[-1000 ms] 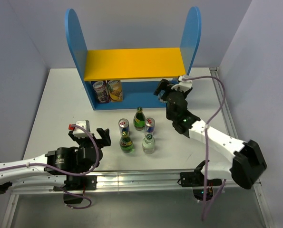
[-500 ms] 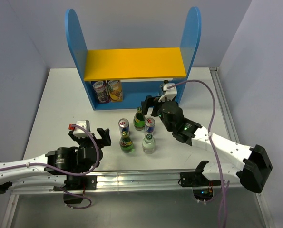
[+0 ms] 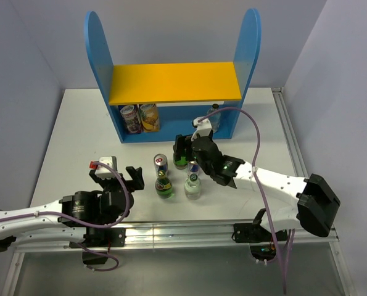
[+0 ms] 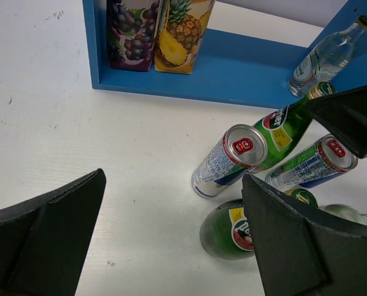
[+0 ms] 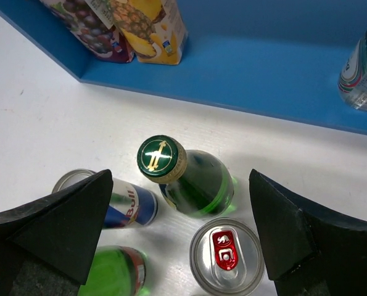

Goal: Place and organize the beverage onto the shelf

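Fingers spread wide, the right fingers (image 5: pixel 53 234) hang over a green bottle (image 5: pixel 195 185) that stands on the white worktop (image 3: pixel 78 142) just in front of the shelf (image 3: pixel 97 43). The right wrist camera shows one finger on each side of the gold-crested cap, neither touching it. It also shows a blue-and-silver can (image 5: pixel 131 203) and a silver can (image 5: pixel 226 256) with a red tab close beside the bottle.

Only the overhead camera takes in the whole shelf, at the far side of the worktop, with its tall blue side panels and yellow upper board. On the lower level a grape carton (image 3: pixel 129 118) and a pineapple carton (image 3: pixel 148 117) stand side by side at the left end, and a clear bottle (image 3: pixel 215 117) stands alone at the right. From above, the loose drinks form a tight cluster, including a second green bottle (image 3: pixel 164 185) and a second clear bottle (image 3: pixel 193 185) nearest the arms.

The left fingers (image 4: pixel 47 246), also spread with nothing between them, hover near the cluster's left side. The left wrist camera views the cans and bottles from the side, with the black tip of a right finger over the green bottle's neck.
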Robot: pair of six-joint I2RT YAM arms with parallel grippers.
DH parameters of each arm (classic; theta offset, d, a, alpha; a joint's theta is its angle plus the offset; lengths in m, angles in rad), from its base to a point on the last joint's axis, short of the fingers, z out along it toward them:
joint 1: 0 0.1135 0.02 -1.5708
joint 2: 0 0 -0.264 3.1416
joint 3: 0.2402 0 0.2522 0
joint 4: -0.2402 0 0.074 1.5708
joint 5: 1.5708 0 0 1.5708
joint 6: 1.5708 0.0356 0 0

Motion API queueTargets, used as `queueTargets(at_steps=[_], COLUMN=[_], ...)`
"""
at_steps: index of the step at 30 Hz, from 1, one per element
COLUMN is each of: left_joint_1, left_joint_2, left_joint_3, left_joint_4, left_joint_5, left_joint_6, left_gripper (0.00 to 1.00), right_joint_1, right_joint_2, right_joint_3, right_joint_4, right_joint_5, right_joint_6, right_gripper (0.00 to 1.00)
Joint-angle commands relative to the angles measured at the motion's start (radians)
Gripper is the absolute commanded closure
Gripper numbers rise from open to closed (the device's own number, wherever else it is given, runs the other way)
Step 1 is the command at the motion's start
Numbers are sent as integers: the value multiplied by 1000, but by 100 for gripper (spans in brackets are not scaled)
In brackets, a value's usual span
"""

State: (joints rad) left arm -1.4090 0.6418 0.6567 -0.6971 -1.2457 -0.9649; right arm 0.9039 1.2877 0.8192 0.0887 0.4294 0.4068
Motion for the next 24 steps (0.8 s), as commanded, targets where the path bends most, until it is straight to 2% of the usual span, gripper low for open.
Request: queueTargets(at_steps=[1, 9, 14, 17, 18, 20, 21, 22, 24], left_joint_1=[-2, -4, -4, -4, -4, -4, -4, -2, -4], left_joint_2=[-13, -21, -25, -27, -30, -30, -31, -31, -34], left_joint_3=[24, 24, 24, 24, 24, 24, 24, 24, 24], left_joint_4=[16, 11, 10, 7, 4, 4, 4, 4, 4], left_joint_5=[-9, -9, -11, -11, -12, -11, -12, -12, -12], left_joint_6=[-3, -8, -12, -14, -15, -17, -17, -17, -17], left_gripper=[1, 1, 1, 1, 1, 1, 1, 1, 1], right_joint_1=[7, 7, 7, 6, 7, 7, 7, 7, 7], right_joint_2=[27, 97, 146, 171, 177, 189, 194, 196, 196], right_joint_3=[49, 66, 96, 116, 120, 130, 133, 133, 133], right_joint_4=[45, 83, 100, 103, 100, 94, 91, 86, 83], right_joint_5=[31, 71, 88, 91, 94, 94, 97, 98, 106], right_joint_6=[13, -3, -16, -19, -19, -19, -14, -14, -16], right_gripper=[3, 21, 23, 43, 57, 70, 87, 97, 100])
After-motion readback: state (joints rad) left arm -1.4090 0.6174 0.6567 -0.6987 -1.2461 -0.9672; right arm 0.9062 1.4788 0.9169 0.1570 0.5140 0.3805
